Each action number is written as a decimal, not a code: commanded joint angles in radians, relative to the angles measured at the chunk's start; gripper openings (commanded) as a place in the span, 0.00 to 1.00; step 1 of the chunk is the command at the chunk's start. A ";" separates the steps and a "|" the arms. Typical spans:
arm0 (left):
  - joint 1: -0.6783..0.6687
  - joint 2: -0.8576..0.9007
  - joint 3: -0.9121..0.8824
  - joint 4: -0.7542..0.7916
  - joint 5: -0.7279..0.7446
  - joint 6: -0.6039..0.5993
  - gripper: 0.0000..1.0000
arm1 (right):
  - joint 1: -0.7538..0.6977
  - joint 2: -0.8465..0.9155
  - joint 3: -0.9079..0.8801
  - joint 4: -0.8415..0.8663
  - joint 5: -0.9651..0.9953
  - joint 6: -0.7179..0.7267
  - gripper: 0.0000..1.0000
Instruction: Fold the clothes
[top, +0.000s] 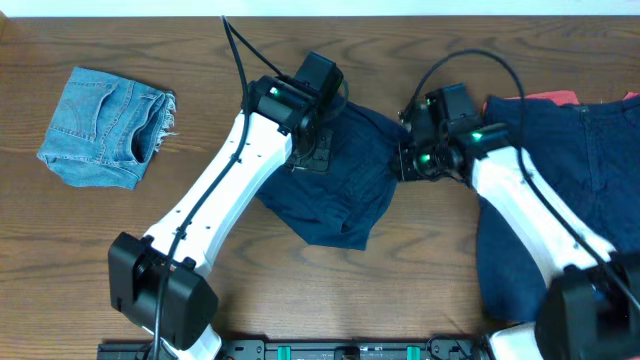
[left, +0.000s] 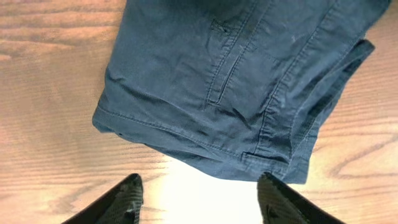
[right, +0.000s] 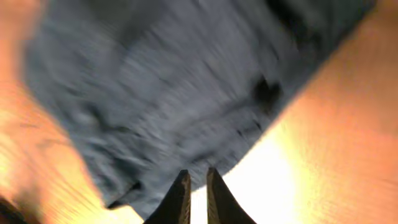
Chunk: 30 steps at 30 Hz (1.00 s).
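Black fingertips (left: 127, 198) of our left hand (left: 199, 200) sit at the bottom of the wrist view. They stand wide apart with nothing between them but lit tabletop (left: 56, 124). We read this as a hand held high above the cloth, placed to take a hold on the near edge. Our right hand (right: 196, 198) has its fingers drawn almost together, with only a thin gap and no cloth in it. That view is badly blurred, so we can only say it probably hovers at the border of the same dark cloth.

From above, the two hands flank the navy shorts (top: 340, 195), which suits working a fold from both sides. The shorts lie mid-tabletop in a rumpled, partly doubled heap. A slit pocket, stitched seams and a layered hem corner show close up, and the uneven edges suggest the fold is not yet tidy.

Further out, a larger navy garment (top: 560, 180) is spread under the right arm, with a coral-red piece (top: 550, 97) peeking out beyond it. Well apart at far left lie the denim shorts (top: 105, 125), which look already folded.
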 joint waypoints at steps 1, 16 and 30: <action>0.006 0.007 -0.044 0.023 -0.012 0.014 0.38 | 0.043 -0.010 0.003 0.041 0.009 0.006 0.05; 0.003 0.007 -0.528 0.583 0.371 0.013 0.24 | 0.029 0.365 0.002 0.135 0.173 0.109 0.01; 0.014 -0.009 -0.549 0.351 0.431 0.001 0.19 | 0.002 0.297 0.003 0.048 0.090 0.053 0.01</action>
